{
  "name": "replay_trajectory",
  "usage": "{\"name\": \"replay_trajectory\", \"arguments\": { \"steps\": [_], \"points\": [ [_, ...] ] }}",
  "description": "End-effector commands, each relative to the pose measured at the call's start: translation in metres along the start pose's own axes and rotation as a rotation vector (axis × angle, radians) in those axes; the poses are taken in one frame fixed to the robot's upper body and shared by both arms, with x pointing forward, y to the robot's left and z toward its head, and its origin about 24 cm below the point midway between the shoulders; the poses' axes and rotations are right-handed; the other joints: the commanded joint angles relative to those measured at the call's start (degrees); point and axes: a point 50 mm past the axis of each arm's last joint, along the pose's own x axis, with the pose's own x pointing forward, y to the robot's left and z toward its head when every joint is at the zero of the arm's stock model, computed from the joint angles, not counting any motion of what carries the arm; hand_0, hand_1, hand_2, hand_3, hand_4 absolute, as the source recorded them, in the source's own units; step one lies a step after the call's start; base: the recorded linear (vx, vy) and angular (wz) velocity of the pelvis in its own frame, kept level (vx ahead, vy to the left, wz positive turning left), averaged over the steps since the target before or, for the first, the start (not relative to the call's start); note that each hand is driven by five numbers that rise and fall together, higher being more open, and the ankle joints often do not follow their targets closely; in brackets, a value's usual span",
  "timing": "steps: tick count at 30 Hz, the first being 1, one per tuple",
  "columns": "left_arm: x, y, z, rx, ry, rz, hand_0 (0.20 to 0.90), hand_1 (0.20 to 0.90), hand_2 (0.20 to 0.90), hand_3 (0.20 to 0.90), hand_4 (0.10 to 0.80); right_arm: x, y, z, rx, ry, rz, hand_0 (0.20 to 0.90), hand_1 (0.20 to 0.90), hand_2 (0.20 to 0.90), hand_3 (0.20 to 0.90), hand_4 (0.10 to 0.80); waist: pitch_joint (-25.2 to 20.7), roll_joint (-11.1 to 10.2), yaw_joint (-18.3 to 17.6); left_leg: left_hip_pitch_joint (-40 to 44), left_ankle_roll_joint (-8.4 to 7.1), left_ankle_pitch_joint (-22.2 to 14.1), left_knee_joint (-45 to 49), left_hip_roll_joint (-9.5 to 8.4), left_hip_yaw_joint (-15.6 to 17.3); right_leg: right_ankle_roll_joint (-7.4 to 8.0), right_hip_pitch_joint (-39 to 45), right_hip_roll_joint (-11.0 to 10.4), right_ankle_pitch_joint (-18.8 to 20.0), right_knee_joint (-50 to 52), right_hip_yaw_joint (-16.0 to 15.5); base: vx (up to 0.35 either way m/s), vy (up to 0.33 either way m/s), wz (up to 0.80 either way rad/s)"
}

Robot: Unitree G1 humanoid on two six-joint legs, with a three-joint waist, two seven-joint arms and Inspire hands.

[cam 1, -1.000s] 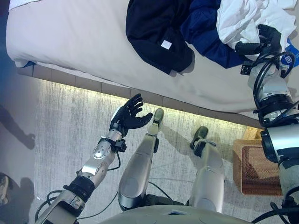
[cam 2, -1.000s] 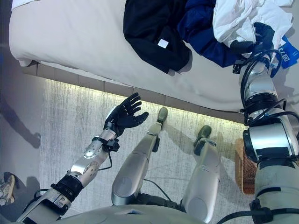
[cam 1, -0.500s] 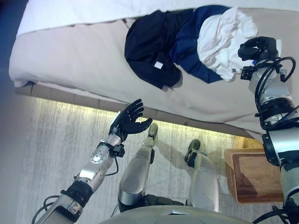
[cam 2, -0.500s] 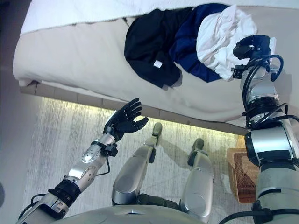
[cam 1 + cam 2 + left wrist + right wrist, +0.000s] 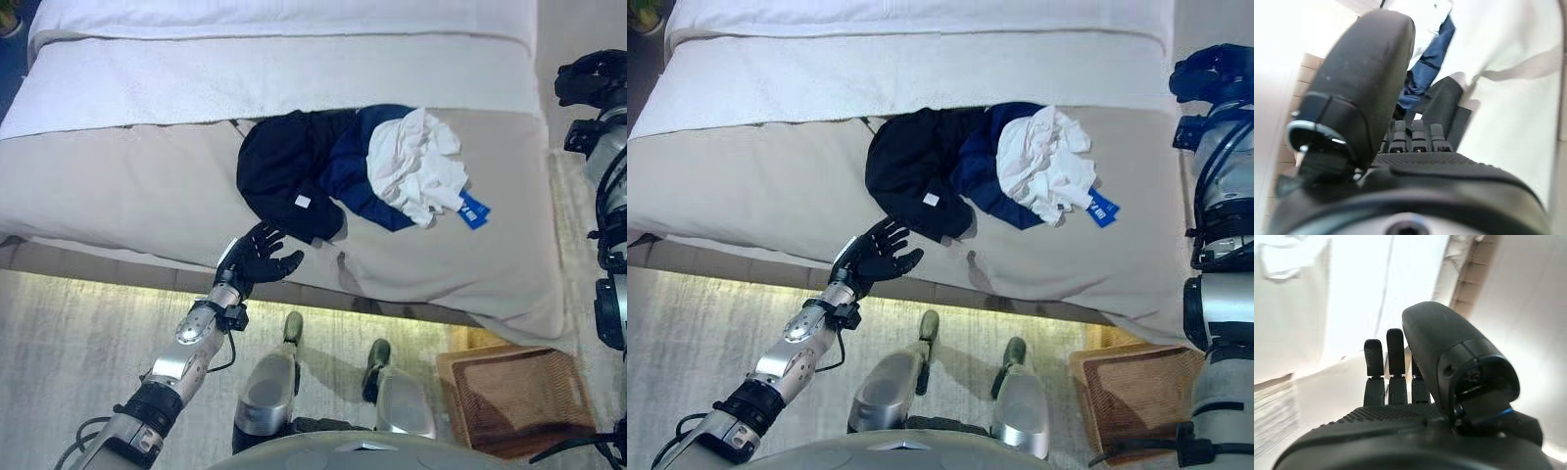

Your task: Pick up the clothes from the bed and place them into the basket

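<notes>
Clothes (image 5: 353, 166): heaped mid-bed (image 5: 127, 196), untouched.
Left hand (image 5: 257, 260): fingers spread, empty, at clothes' 7 o'clock.
Right hand (image 5: 1205, 70): 3 o'clock, fingers curled, empty.
Basket (image 5: 514, 397): floor, 5 o'clock.

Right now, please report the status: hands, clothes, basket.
Left hand open, at bed edge. Right hand nearly closed, holds nothing. Clothes piled on bed. Basket on floor, nothing in the way.

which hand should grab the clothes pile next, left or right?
Probably left. The left hand is open at the bed edge beside the black garment; the right hand is nearly closed, off past the bed's side.
</notes>
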Motion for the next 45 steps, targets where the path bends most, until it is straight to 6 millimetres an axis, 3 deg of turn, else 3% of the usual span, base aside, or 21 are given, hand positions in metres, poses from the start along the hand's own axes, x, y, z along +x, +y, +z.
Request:
{"name": "replay_trajectory", "arguments": {
  "steps": [1, 4, 9, 13, 18, 20, 24, 32, 34, 35, 37, 38, 39, 45],
  "points": [
    [-0.007, -0.004, -0.004, 0.013, -0.03, -0.045, 0.9, 0.9, 0.9, 0.9, 0.8, -0.002, -0.003, 0.005, -0.144, -0.08, 0.032, 0.9, 0.9, 0.9, 0.9, 0.8, -8.0, -0.8, 0.7, -1.8, -0.67, -10.9, 8.0, 0.82, 4.2, -2.05, -0.1, 1.0, 1.2, -1.3, -0.2, -0.088, -0.029, 0.09],
    [-0.004, -0.008, -0.002, 0.019, -0.042, -0.066, 0.9, 0.9, 0.9, 0.9, 0.8, 0.0, 0.003, 0.006, -0.22, -0.081, 0.024, 0.9, 0.9, 0.9, 0.9, 0.8, -6.3, -0.1, 1.3, -3.1, -0.83, -10.6, 8.3, 0.74, 3.8, -2.14, -1.0, 0.9, 1.4, -1.5, -0.7, -0.113, -0.008, 0.15],
    [0.005, -0.016, 0.016, 0.019, -0.134, -0.104, 0.9, 0.9, 0.9, 0.9, 0.8, 0.004, 0.016, 0.03, -0.311, -0.116, 0.012, 0.9, 0.9, 0.9, 0.9, 0.8, -1.2, 2.1, 2.0, -8.8, -0.81, -9.5, 9.2, -0.01, 3.0, -2.31, -6.4, 0.6, 1.9, -0.7, -1.2, -0.201, 0.001, 0.07],
    [0.011, -0.025, 0.036, 0.009, -0.224, -0.124, 0.9, 0.9, 0.9, 0.9, 0.8, 0.005, 0.031, 0.047, -0.305, -0.152, 0.026, 0.9, 0.9, 0.9, 0.9, 0.8, 3.8, 3.5, 2.0, -16.7, 0.16, -10.8, 17.3, -0.43, 3.8, -3.58, -15.4, -0.6, 0.3, 8.4, -1.3, -0.19, 0.041, 0.03],
    [0.014, -0.031, 0.042, -0.009, -0.232, -0.114, 0.9, 0.9, 0.9, 0.9, 0.8, 0.002, 0.046, 0.033, -0.274, -0.113, 0.047, 0.9, 0.9, 0.9, 0.9, 0.8, 6.7, 4.3, 2.0, -23.8, 1.94, -14.6, 27.4, -1.86, 3.3, -5.24, -22.2, -2.2, -3.4, 19.6, -0.9, -0.001, 0.016, 0.07],
    [0.014, -0.03, 0.04, -0.023, -0.211, -0.1, 0.9, 0.9, 0.9, 0.9, 0.8, 0.002, 0.049, 0.025, -0.262, -0.076, 0.056, 0.9, 0.9, 0.9, 0.9, 0.8, 6.7, 4.7, 2.1, -25.7, 2.24, -17.3, 30.4, -2.26, 3.2, -4.98, -24.6, -2.5, -5.8, 23.5, -0.1, 0.096, -0.007, 0.13],
    [0.009, -0.035, 0.031, -0.044, -0.186, -0.108, 0.9, 0.9, 0.9, 0.9, 0.8, 0.0, 0.056, 0.026, -0.27, -0.082, 0.032, 0.9, 0.9, 0.9, 0.9, 0.8, 6.7, 5.8, 2.2, -32.2, 3.04, -18.0, 34.4, -3.09, 3.5, -5.19, -32.0, -3.5, -6.5, 28.8, 0.8, 0.0, 0.038, 0.06],
    [0.002, -0.031, 0.033, -0.075, -0.215, -0.081, 0.9, 0.9, 0.9, 0.9, 0.8, -0.002, 0.054, 0.024, -0.29, -0.075, 0.007, 0.9, 0.9, 0.9, 0.9, 0.8, 6.7, 6.4, 2.5, -37.9, 3.85, -19.4, 38.8, -3.04, 3.8, -5.53, -37.6, -3.5, -7.5, 33.0, 1.4, -0.012, 0.019, 0.0],
    [0.002, -0.029, 0.032, -0.079, -0.211, -0.068, 0.9, 0.9, 0.9, 0.9, 0.8, -0.002, 0.055, 0.022, -0.292, -0.072, 0.005, 0.78, 0.78, 0.78, 0.76, 0.66, 6.7, 6.2, 2.5, -38.4, 3.92, -19.9, 39.8, -2.92, 3.8, -5.76, -38.0, -3.3, -7.8, 33.7, 1.4, 0.0, 0.0, 0.0],
    [0.002, -0.028, 0.031, -0.083, -0.208, -0.064, 0.9, 0.9, 0.9, 0.9, 0.8, -0.002, 0.054, 0.018, -0.299, -0.068, 0.003, 0.554, 0.554, 0.554, 0.496, 0.396, 6.7, 5.9, 2.5, -38.3, 3.85, -20.1, 40.4, -2.73, 3.6, -5.85, -37.9, -3.1, -7.9, 34.1, 1.4, 0.0, 0.0, 0.0],
    [0.001, -0.028, 0.031, -0.083, -0.208, -0.067, 0.9, 0.9, 0.9, 0.9, 0.8, -0.002, 0.051, 0.019, -0.297, -0.071, -0.001, 0.507, 0.507, 0.507, 0.442, 0.342, 6.7, 5.7, 2.6, -38.1, 3.83, -20.2, 40.7, -2.57, 3.4, -5.88, -37.5, -3.1, -8.0, 34.1, 1.1, 0.002, -0.005, -0.02],
    [0.001, -0.028, 0.031, -0.083, -0.208, -0.069, 0.9, 0.9, 0.9, 0.9, 0.8, -0.001, 0.049, 0.02, -0.293, -0.076, -0.004, 0.324, 0.324, 0.324, 0.227, 0.127, 6.7, 5.7, 2.7, -37.9, 3.84, -20.3, 40.7, -2.48, 3.4, -5.91, -37.2, -3.0, -8.0, 33.9, 1.0, -0.004, -0.015, -0.05],
    [0.001, -0.028, 0.031, -0.082, -0.208, -0.073, 0.9, 0.9, 0.9, 0.9, 0.8, -0.001, 0.047, 0.021, -0.293, -0.083, -0.015, 0.3, 0.3, 0.3, 0.2, 0.1, 6.7, 5.6, 2.8, -37.6, 3.79, -20.3, 40.9, -2.39, 3.3, -5.92, -36.9, -3.0, -7.9, 33.8, 0.8, -0.008, -0.019, -0.06],
    [0.001, -0.028, 0.031, -0.081, -0.209, -0.072, 0.9, 0.9, 0.9, 0.9, 0.8, 0.0, 0.042, 0.035, -0.278, -0.138, -0.07, 0.3, 0.3, 0.3, 0.2, 0.1, 6.7, 5.5, 2.8, -36.9, 3.58, -20.3, 41.2, -2.37, 3.1, -6.11, -36.1, -3.0, -8.2, 34.3, 0.6, -0.013, -0.011, -0.03]
  ]
}}
